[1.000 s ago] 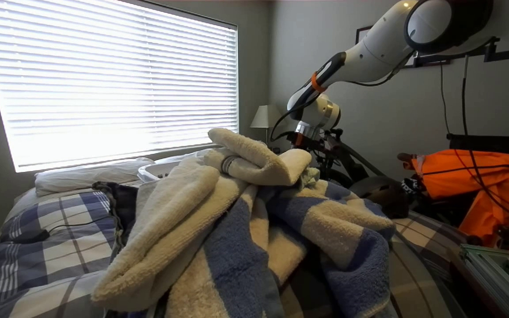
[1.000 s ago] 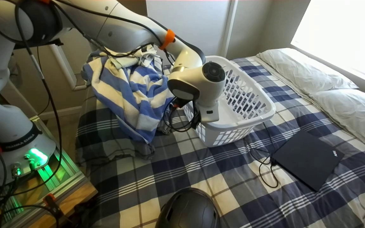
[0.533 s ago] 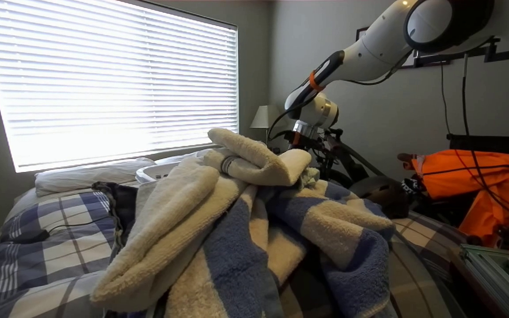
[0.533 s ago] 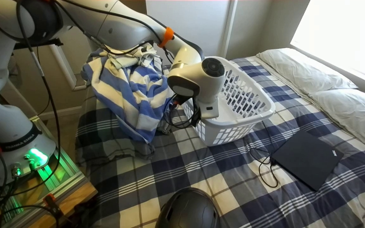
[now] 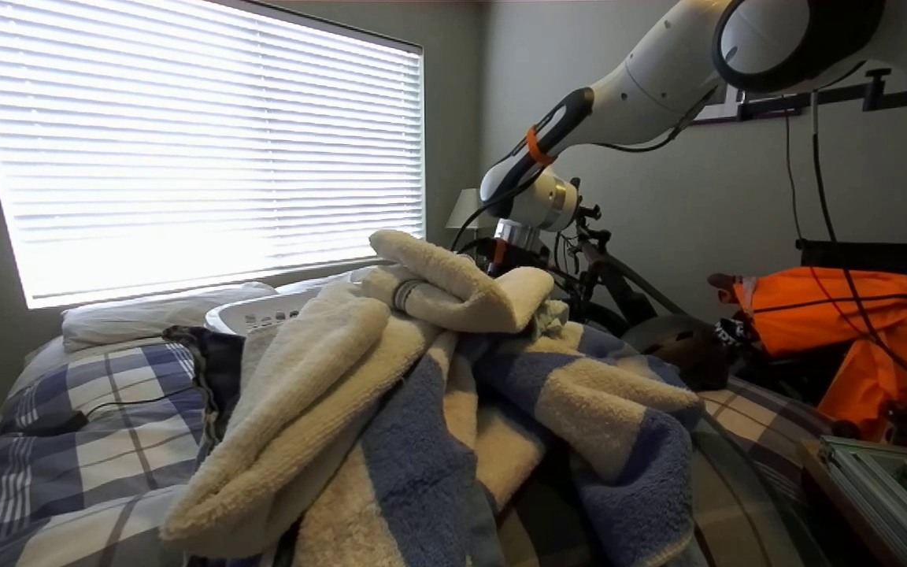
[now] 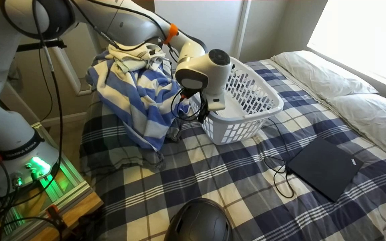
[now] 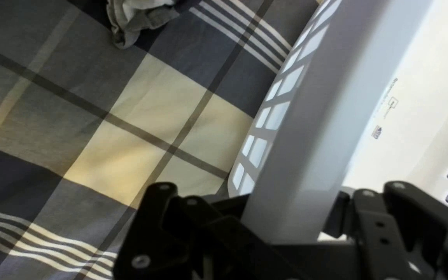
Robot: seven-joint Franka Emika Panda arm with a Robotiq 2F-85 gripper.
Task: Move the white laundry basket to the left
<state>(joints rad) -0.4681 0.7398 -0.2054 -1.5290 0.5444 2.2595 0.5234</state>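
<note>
Wrist view: the hand [image 7: 291,212] grips the laundry basket [image 7: 321,112] (by its rim).

Daylight glaring through blinds [image 5: 194,157], gray walls [image 5: 556,63] dim, robot base [image 6: 25,159] lit green, claw [image 7: 288,217] slightly blurred

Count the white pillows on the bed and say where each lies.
2. In an exterior view, both lie below the window: the far pillow toward the back, the near pillow beside it, cut off by the picture's right edge. More could be hidden or out of frame.
</note>
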